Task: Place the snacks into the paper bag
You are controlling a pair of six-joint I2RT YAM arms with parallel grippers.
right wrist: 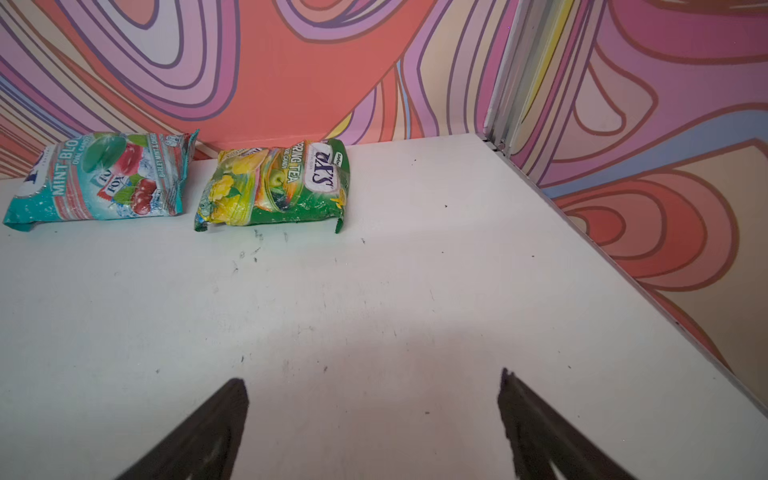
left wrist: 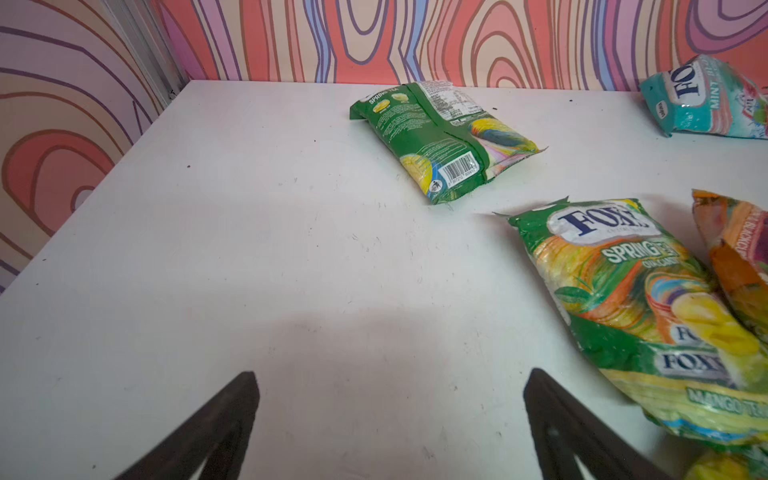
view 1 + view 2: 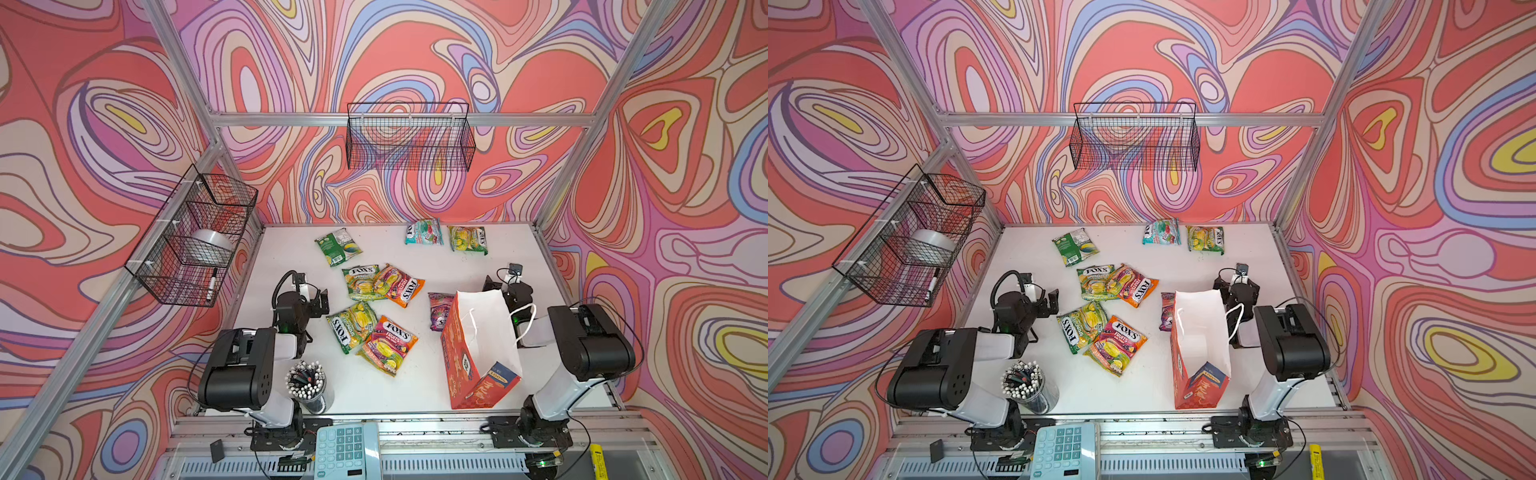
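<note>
Calculator [image 3: 347, 451] cut off at front edge. Paper bag [image 3: 486, 332] stands open, white lining visible, beside snacks [image 3: 388, 345] scattered on surface [image 3: 291, 249]; purple pouch [image 3: 438, 309] half hidden behind it. Left pincer [image 2: 392, 374], right pincer [image 1: 372, 374] wide open, empty.
</note>
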